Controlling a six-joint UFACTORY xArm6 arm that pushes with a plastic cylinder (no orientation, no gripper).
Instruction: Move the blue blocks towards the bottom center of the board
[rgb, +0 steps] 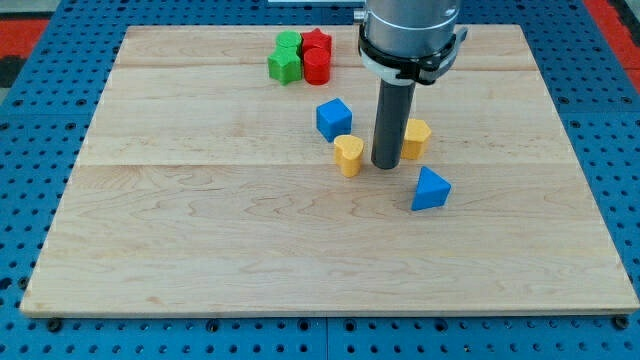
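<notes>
A blue cube (334, 118) lies just above the board's middle. A blue triangular block (431, 190) lies right of the middle, lower down. My tip (386, 164) rests on the board between a yellow heart-shaped block (348, 155) at its left and a yellow block (415, 138) at its right, partly hidden behind the rod. The tip is right of and below the blue cube, and left of and above the blue triangular block. It touches neither blue block.
Two green blocks (286, 58) and two red blocks (317, 56) sit bunched together near the view's top. The wooden board (200, 240) lies on a blue pegboard surface. The arm's grey body (411, 30) hangs over the board's top middle.
</notes>
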